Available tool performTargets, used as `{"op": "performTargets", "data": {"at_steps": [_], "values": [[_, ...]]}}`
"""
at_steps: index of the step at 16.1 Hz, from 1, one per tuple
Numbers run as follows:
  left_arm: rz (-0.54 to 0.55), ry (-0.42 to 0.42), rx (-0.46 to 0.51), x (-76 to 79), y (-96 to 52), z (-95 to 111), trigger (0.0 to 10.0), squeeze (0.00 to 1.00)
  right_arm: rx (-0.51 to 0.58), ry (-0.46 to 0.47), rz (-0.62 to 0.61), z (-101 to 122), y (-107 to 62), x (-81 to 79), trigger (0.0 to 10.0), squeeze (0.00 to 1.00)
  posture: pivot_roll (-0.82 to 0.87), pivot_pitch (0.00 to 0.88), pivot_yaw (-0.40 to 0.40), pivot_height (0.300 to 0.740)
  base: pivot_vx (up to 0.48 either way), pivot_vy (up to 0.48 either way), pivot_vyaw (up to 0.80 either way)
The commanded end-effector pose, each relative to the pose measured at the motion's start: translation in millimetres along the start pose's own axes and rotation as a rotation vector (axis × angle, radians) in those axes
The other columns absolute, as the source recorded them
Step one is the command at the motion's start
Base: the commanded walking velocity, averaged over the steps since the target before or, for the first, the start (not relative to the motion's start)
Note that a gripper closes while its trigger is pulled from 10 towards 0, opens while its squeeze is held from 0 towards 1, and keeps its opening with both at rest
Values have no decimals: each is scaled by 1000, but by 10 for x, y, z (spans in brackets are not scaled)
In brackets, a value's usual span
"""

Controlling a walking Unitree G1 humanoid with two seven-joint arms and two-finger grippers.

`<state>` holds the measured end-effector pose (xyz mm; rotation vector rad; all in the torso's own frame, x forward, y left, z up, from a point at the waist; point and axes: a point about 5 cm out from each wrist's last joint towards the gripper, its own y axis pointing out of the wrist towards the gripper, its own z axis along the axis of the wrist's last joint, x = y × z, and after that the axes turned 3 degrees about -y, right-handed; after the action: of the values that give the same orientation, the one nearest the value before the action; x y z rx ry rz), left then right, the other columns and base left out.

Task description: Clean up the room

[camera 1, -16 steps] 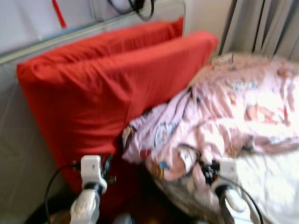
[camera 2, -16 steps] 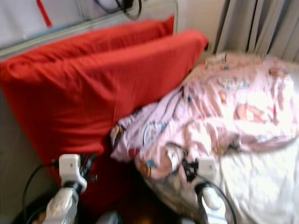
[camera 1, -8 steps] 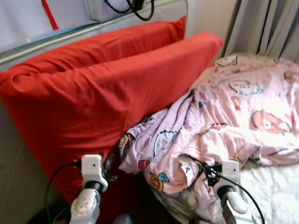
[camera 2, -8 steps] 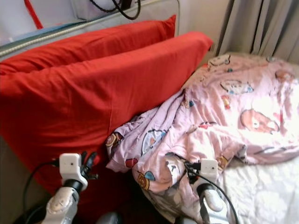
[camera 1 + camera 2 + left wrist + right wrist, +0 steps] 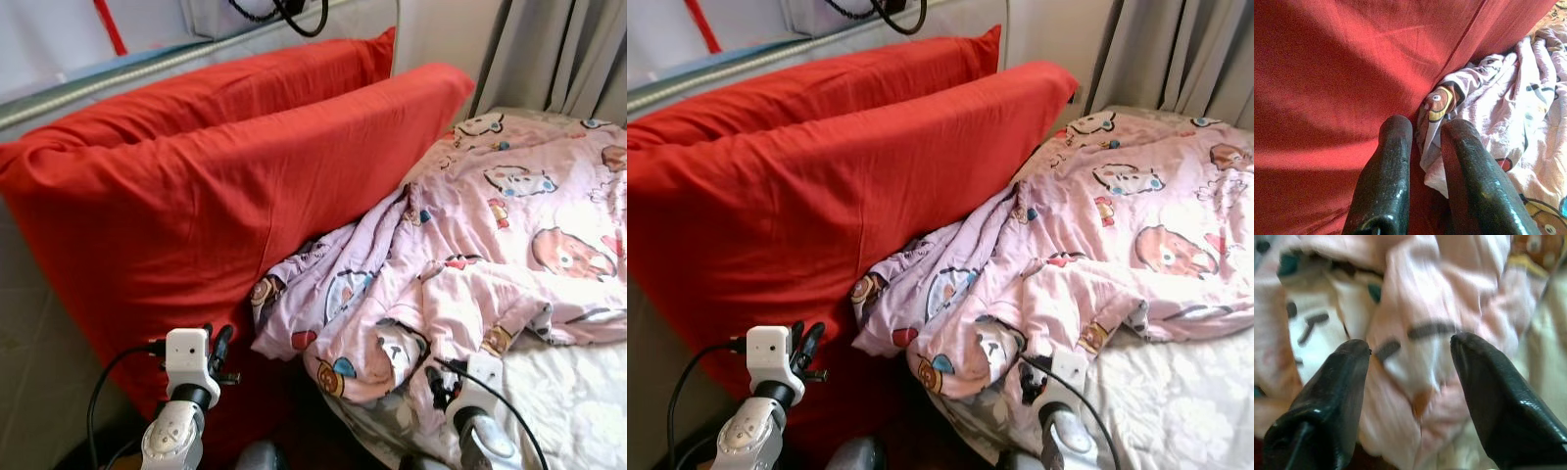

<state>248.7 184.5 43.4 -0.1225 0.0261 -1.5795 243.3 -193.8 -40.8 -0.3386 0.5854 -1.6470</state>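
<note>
Two big red pillows [image 5: 216, 196] stand on edge along the grey headboard [image 5: 29, 323], one behind the other, and serve as the landmark here. Beyond their far end hang grey curtains [image 5: 558, 54]. Spilling away from the front pillow's lower edge is a crumpled pink quilt [image 5: 490, 235] printed with cartoon animals; its bunched near corner touches the pillow's base, and the rest spreads over the bed away from the pillows. Below the quilt's near hem shows a white patterned mattress cover [image 5: 1176, 401].

The left gripper [image 5: 217, 345] hangs close before the front pillow's lower face, near its base; in the left wrist view its fingers [image 5: 1386, 181] are slightly apart with nothing between them, pointing at the seam where quilt meets pillow. The right gripper [image 5: 1408, 350] sits farther from the pillows, just at the quilt's bunched near edge; its fingers [image 5: 1337, 391] are spread wide, with pink fabric right before them, and nothing gripped.
</note>
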Motion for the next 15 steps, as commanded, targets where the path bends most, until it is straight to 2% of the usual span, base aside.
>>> {"op": "performTargets", "data": {"at_steps": [1, 5, 9, 12, 13, 15], "values": [[-4, 10, 12, -28, 8, 67, 10000, 0, -12, -6, -1, 25, 26, -53, 10000, 1000, 98, 19, 60, 623, 0, 0, 0], [-6, 14, 26, -20, -58, 131, 10000, 0, -6, 55, -4, 35, 32, -65, 10000, 1000, 124, 62, 58, 623, 0, 0, 0], [21, 36, 8, -119, -304, 169, 10000, 0, -42, 104, -20, -38, 13, -35, 10000, 1000, 175, 110, 45, 623, 0, 0, 0], [36, 40, -1, -150, -421, 187, 10000, 0, -54, 165, -30, -45, 18, -43, 10000, 1000, 192, 140, 44, 623, 0, 0, 0], [40, 40, -6, -151, -470, 203, 10000, 0, -58, 169, -30, -33, 28, -61, 10000, 0, 198, 154, 44, 623, 0, 0, 0], [43, 39, -16, -144, -519, 224, 10000, 0, -63, 172, -34, -10, 42, -77, 10000, 0, 203, 170, 44, 623, 0, 0, 0]]}}
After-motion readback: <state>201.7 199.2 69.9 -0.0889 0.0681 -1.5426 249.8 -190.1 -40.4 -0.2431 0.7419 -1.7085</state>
